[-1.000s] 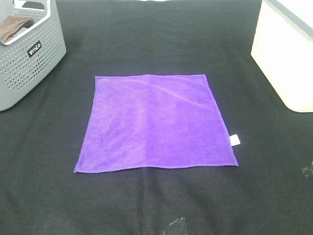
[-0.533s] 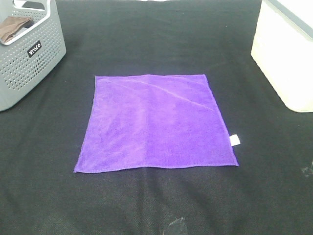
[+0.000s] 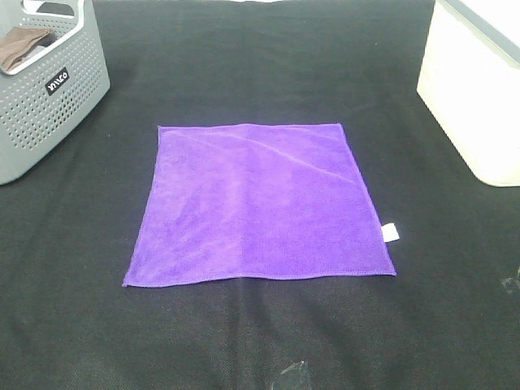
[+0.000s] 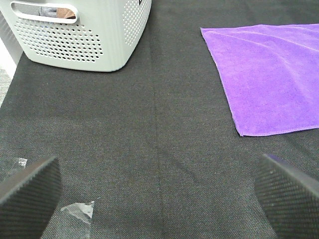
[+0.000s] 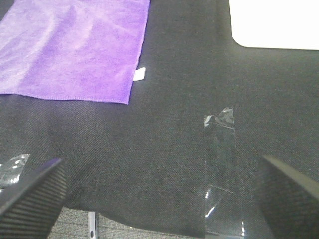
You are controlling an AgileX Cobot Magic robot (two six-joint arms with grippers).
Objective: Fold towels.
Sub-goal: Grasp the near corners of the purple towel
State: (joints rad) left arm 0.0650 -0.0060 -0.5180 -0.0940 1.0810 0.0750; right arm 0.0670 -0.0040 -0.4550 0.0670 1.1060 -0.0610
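The purple towel [image 3: 260, 203] lies flat and unfolded in the middle of the black table, its small white tag [image 3: 391, 232] on the right edge. It also shows in the left wrist view [image 4: 271, 74] and the right wrist view [image 5: 70, 47]. Neither arm appears in the exterior high view. My left gripper [image 4: 159, 199] is open and empty above bare table, short of the towel's near left corner. My right gripper [image 5: 159, 199] is open and empty above bare table near the front edge, short of the towel's near right corner and the tag [image 5: 140, 74].
A grey perforated basket [image 3: 41, 89] with a brown cloth [image 3: 20, 45] inside stands at the back left. A white bin [image 3: 479, 89] stands at the back right. Clear tape strips [image 5: 222, 164] stick to the table near the front edge.
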